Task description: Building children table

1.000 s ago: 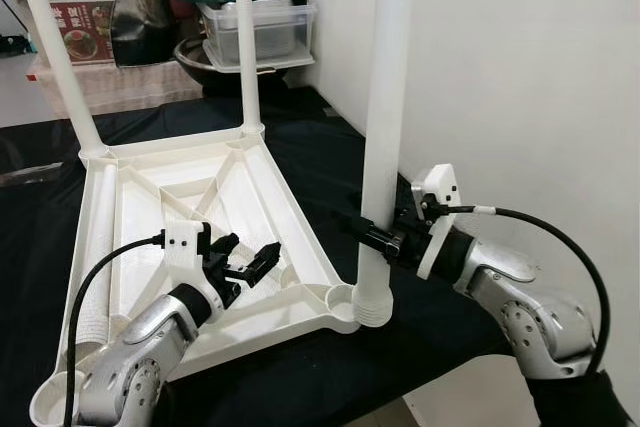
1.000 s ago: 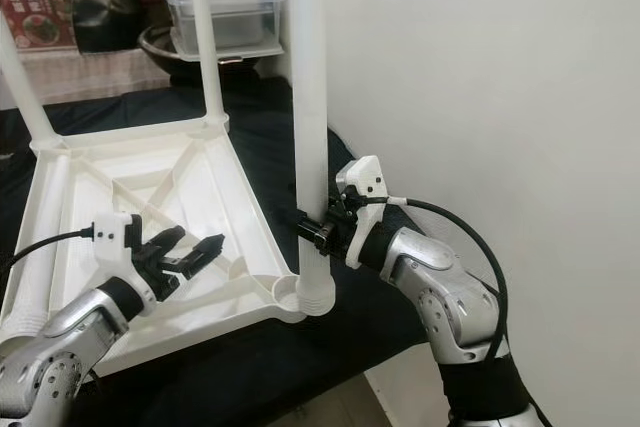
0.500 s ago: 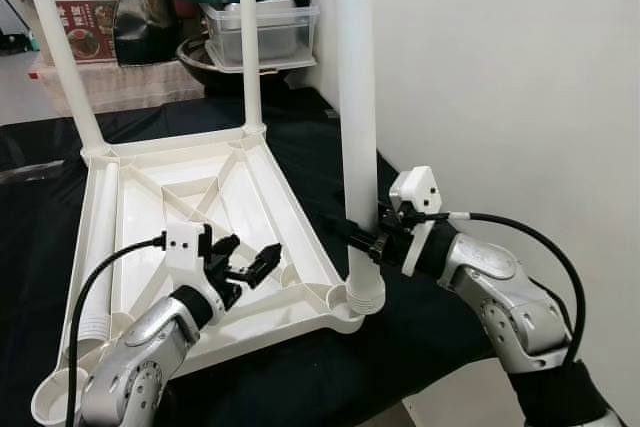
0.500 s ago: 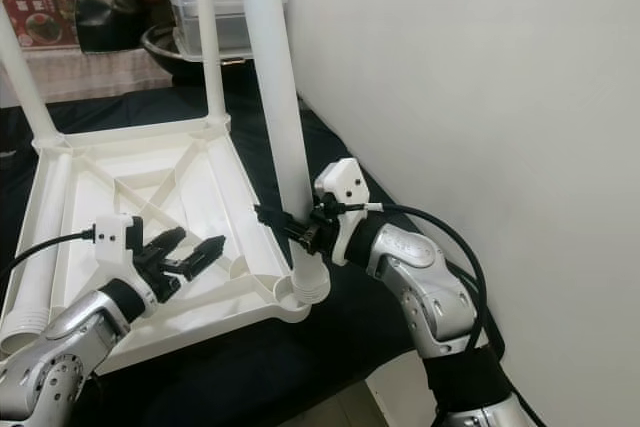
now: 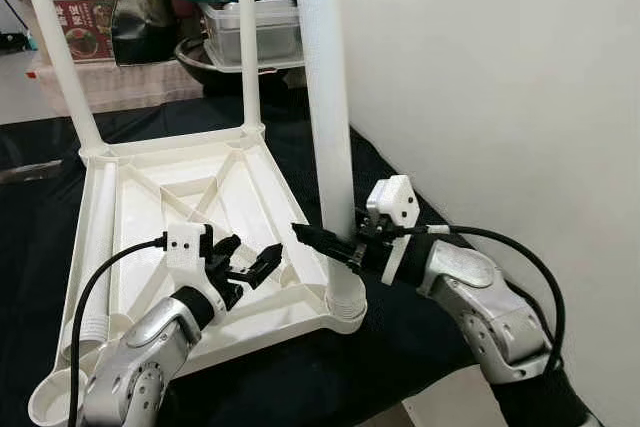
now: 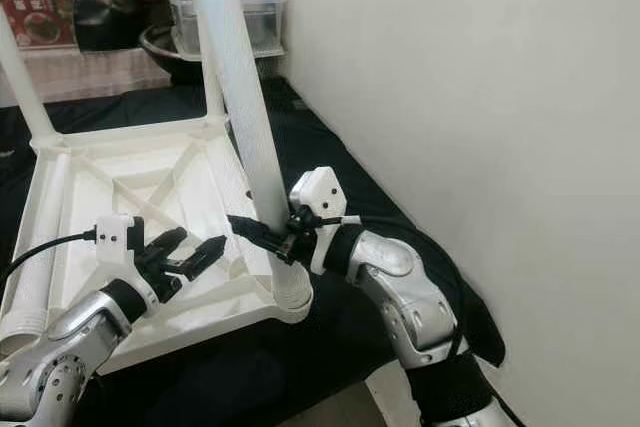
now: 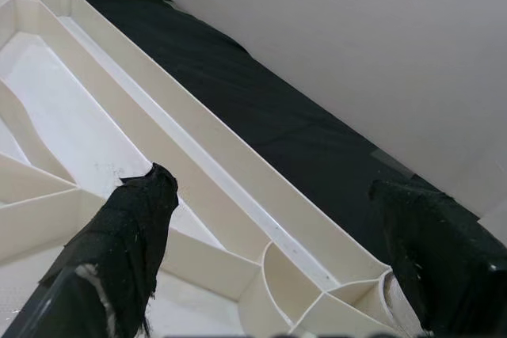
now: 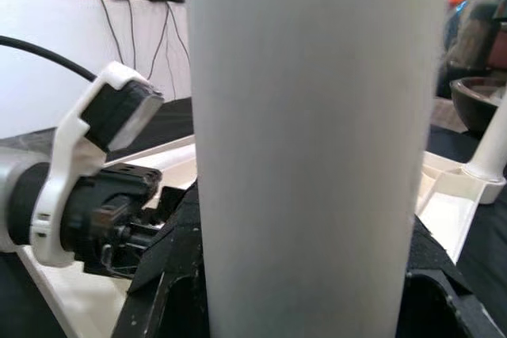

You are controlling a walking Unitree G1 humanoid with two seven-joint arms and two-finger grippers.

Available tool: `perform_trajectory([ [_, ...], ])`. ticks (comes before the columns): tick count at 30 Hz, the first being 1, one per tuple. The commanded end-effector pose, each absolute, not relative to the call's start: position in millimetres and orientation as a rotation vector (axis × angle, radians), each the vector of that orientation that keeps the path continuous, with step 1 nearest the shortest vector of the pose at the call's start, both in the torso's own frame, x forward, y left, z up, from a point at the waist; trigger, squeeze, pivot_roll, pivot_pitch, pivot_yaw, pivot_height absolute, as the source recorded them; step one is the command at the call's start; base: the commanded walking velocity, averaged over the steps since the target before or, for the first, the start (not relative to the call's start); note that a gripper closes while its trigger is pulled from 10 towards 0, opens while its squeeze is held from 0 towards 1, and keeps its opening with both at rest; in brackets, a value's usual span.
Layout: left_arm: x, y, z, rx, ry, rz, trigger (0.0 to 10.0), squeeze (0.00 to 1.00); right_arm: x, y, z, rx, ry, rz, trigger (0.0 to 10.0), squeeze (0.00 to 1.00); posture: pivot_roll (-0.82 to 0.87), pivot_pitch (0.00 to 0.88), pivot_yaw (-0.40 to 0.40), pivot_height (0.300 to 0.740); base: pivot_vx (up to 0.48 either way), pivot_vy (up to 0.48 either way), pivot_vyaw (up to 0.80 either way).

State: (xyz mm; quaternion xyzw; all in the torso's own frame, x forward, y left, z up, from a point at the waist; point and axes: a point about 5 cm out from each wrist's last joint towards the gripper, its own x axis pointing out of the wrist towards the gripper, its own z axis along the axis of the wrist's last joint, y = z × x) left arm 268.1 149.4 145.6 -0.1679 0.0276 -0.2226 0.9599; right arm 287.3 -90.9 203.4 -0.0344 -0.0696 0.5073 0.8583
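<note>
Right pincer seemingly around tilted leg.

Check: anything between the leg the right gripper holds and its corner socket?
Nothing visible. The right gripper is shut on the white leg, whose foot already sits at the corner socket of the upturned tabletop. The left gripper hovers open beside it, over the tabletop.

**Upturned table on the cloth**

The table top lies underside-up at centre frame on the cloth. Legs stand at its far corners and near-right corner. Containers sit behind, upper frame; the wall runs along the right.
</note>
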Motion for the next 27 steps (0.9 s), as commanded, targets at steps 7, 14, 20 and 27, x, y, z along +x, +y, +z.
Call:
perform_trajectory([
  [7,268,151,140,-0.342,0.075,-0.429,10.0,0.0,288,-90,189,-0.074,-0.132,1.036,0.0,0.0,-0.04,0.0,-0.078,0.74,0.0,0.0,0.0],
  [14,269,152,139,-0.34,0.078,-0.43,10.0,0.0,292,-103,187,-0.111,-0.125,1.0,0.0,0.0,-0.04,0.0,-0.069,0.74,0.0,0.0,0.0],
  [20,270,152,140,-0.336,0.077,-0.432,10.0,0.0,295,-118,193,-0.158,-0.127,1.001,0.0,0.0,-0.05,0.0,-0.066,0.74,0.0,0.0,0.0],
  [27,270,151,140,-0.338,0.078,-0.434,10.0,0.0,291,-116,189,-0.163,-0.123,1.017,0.0,0.0,-0.05,0.0,-0.065,0.74,0.0,0.0,0.0],
])
